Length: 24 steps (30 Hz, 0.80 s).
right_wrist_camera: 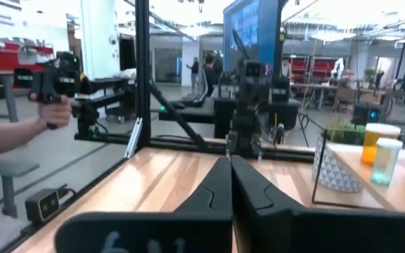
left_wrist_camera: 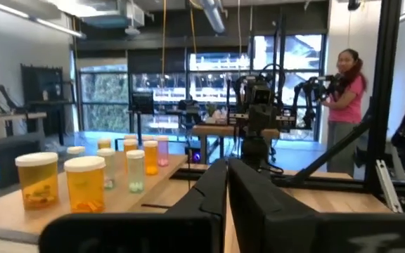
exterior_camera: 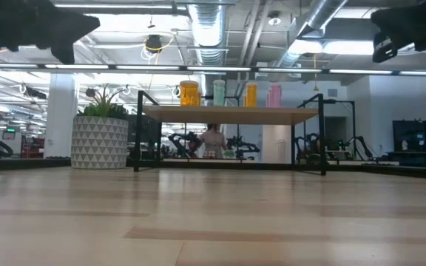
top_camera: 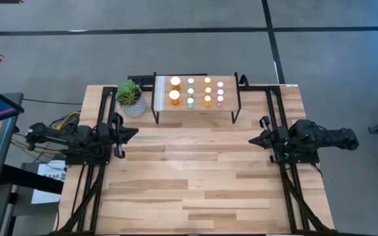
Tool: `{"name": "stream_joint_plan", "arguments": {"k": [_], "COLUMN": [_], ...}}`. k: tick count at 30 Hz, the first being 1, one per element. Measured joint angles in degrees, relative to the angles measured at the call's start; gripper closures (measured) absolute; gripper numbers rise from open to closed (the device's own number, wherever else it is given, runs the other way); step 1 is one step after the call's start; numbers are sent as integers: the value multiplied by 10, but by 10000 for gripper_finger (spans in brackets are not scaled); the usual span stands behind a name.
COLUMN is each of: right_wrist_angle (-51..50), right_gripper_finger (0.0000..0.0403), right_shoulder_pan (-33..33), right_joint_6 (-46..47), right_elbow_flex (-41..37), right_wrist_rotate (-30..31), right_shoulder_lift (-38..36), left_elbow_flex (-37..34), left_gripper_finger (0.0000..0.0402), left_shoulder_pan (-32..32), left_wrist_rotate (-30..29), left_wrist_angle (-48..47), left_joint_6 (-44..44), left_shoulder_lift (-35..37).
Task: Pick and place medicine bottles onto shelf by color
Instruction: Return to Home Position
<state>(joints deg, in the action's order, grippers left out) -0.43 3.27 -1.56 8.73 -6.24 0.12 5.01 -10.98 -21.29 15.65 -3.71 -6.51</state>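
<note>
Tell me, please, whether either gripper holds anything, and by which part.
Nothing is held: left gripper and right gripper are shut and empty; the medicine bottles stand on the shelf.

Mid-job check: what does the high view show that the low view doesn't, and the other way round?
Only the high view: the white-capped medicine bottles in four columns across the low light-wood shelf, with the left gripper and right gripper at opposite sides of the wooden table, holding nothing. Only the low view: the shelf's thin black legs side-on, the gap beneath, and a person in the room behind. Both: shelf, bottles, and the green plant in its patterned white pot.
</note>
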Motion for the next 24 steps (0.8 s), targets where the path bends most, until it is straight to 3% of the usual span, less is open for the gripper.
{"name": "stream_joint_plan", "arguments": {"k": [7,13,18,24], "right_wrist_angle": [-23,-32,15,29], "right_gripper_finger": [395,393,396,396], "right_shoulder_pan": [-3,-6,-28,-57], "right_joint_6": [-1,0,14,17], "right_elbow_flex": [1,-17,-77,-82], "right_wrist_rotate": [16,24,41,48], "right_shoulder_lift": [0,0,1,7], "left_elbow_flex": [-44,-44,-45,-45], "left_gripper_finger": [401,401,401,401], "left_shoulder_pan": [0,1,1,1], "left_wrist_rotate": [9,58,58,46], "left_wrist_angle": [21,12,-6,-49], "left_joint_6": [-20,-29,-25,4], "left_shoulder_lift": [66,62,62,62]}}
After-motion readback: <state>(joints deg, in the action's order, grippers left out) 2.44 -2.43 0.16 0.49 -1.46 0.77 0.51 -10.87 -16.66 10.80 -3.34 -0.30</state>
